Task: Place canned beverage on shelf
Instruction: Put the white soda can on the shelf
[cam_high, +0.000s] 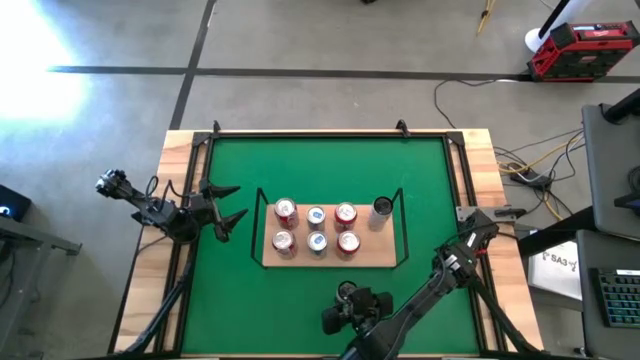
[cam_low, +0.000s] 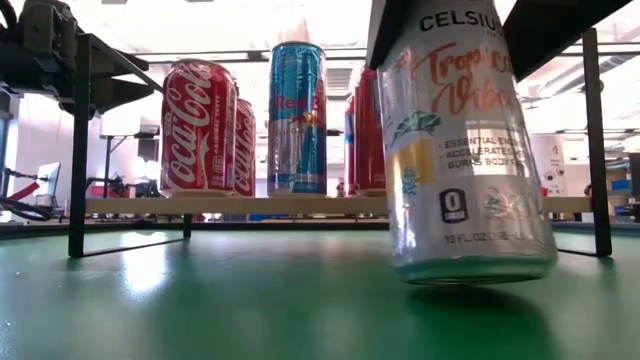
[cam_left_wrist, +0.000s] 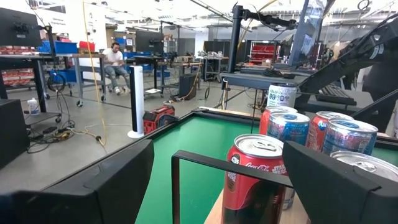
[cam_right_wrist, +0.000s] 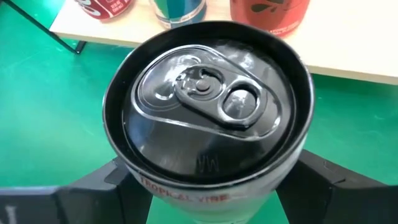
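A silver canned beverage with a black lid, lettered in orange, is between the fingers of my right gripper, near the table's front edge. Beyond it stands the shelf, a light-wood board in a black wire frame. Several red and blue cans stand on the board, and a black-topped can at its far right corner. My left gripper waits open at the table's left side, pointing level toward the shelf's left end. My right gripper pinches the can's upper side wall just under the rim, one finger on each side. The fingers come from the table's near side, slanting down. The can hangs slightly tilted, its bottom a little above the green mat.
The green mat covers the table inside a black rail. Bare board shows at the shelf's right end. Upright wire ends close the shelf's short sides. Beyond the table lie cables, a red toolbox and a seated person.
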